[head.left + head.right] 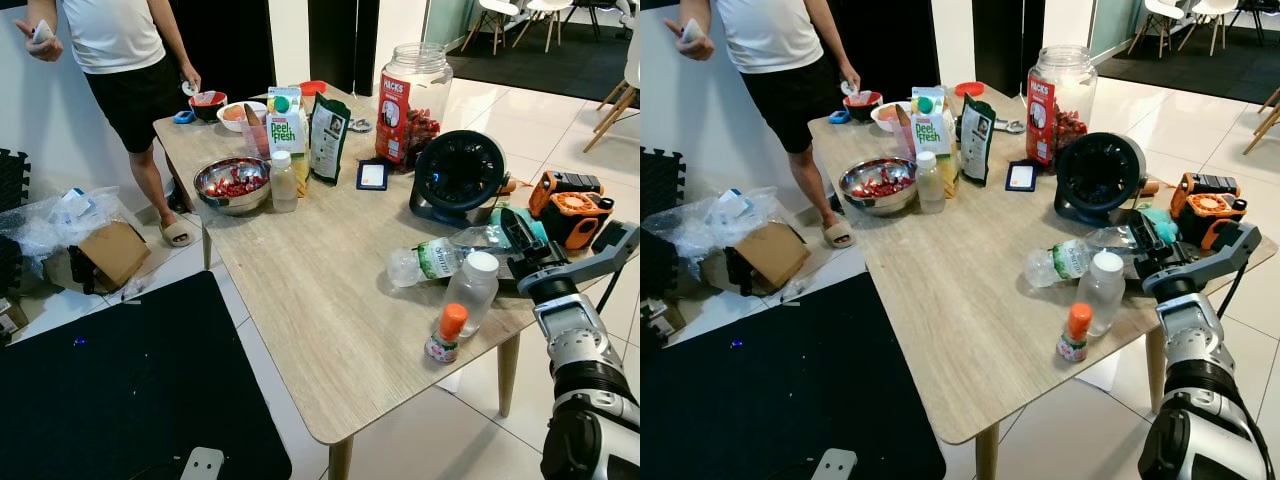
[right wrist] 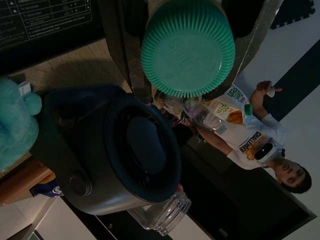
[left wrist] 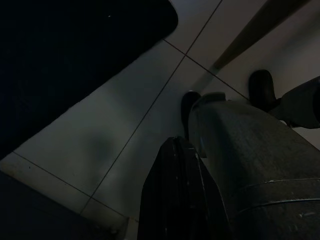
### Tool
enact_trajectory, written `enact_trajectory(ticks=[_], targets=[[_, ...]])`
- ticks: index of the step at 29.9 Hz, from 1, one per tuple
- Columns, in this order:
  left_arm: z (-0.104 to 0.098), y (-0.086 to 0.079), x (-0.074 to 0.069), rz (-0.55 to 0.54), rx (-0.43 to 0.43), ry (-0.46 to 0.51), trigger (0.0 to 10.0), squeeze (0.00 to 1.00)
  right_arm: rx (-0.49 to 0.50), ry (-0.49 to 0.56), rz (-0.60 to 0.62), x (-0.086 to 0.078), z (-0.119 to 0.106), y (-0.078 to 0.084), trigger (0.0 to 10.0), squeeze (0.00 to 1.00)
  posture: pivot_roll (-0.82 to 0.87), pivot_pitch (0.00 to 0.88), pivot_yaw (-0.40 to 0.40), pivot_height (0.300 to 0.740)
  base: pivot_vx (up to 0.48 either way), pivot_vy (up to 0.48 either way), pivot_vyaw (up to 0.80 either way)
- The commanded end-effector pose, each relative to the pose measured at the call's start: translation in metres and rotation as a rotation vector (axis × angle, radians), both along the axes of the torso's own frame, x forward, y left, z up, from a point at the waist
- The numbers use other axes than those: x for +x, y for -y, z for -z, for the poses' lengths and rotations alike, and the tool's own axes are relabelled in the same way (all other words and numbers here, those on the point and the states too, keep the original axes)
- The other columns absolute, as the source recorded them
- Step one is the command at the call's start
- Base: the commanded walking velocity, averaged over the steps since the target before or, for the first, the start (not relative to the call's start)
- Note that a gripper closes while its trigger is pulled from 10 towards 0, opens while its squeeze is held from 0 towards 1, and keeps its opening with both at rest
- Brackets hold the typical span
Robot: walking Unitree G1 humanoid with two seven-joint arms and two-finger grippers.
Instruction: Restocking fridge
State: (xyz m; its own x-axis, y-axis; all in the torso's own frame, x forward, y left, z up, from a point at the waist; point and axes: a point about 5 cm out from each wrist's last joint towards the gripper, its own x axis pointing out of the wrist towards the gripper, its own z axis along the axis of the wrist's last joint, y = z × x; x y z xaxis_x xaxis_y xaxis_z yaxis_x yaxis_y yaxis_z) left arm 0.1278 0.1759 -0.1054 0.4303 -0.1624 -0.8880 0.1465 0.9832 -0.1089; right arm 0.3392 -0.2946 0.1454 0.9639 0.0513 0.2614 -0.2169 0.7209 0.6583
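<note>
Beside the round black fan, on its near side, a clear water bottle is held with its cap end raised off the wooden table, long axis across the table edge, green cap pointing at the right gripper. That gripper's black fingers clasp the cap end, so the right arm is nearer; the left gripper hangs idle over floor tiles, its grip unreadable. Legible writing: "Peel Fresh" on a juice carton beyond the fan, "SNACKS" on a big jar.
</note>
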Motion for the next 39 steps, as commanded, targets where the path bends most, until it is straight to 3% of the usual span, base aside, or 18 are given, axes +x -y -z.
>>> enact_trajectory(ticks=[1,6,7,8,9,39], targets=[[0.0,-0.006,-0.002,-0.002,0.017,-0.005,10.0,0.0,0.005,-0.024,-0.006,0.001,0.004,-0.003,0.0,0.0,-0.04,0.0,0.044,0.74,0.0,0.0,0.0],[0.0,-0.006,-0.002,-0.001,0.017,-0.005,10.0,0.0,0.031,-0.007,-0.024,0.002,0.003,-0.005,0.0,0.0,-0.04,0.0,0.042,0.74,0.0,0.0,0.0],[0.0,-0.006,-0.002,-0.001,0.017,-0.005,10.0,0.0,0.054,0.009,-0.037,0.002,0.001,-0.005,5.2,0.0,-0.04,0.0,0.042,0.74,0.0,0.0,0.0],[0.0,-0.006,-0.002,-0.001,0.017,-0.005,10.0,0.0,0.073,0.026,-0.051,0.002,0.0,-0.006,9.1,0.0,-0.04,0.0,0.042,0.74,0.0,0.0,0.0],[0.0,-0.006,-0.002,-0.001,0.017,-0.005,10.0,0.0,0.098,0.045,-0.065,0.002,-0.002,-0.007,10.0,0.0,-0.04,0.0,0.042,0.74,0.0,0.0,0.0],[0.0,-0.003,0.0,-0.009,0.004,-0.003,10.0,0.0,0.248,0.075,-0.003,0.008,-0.01,-0.003,10.0,0.0,-0.04,0.0,0.038,0.74,0.0,0.0,0.0]])
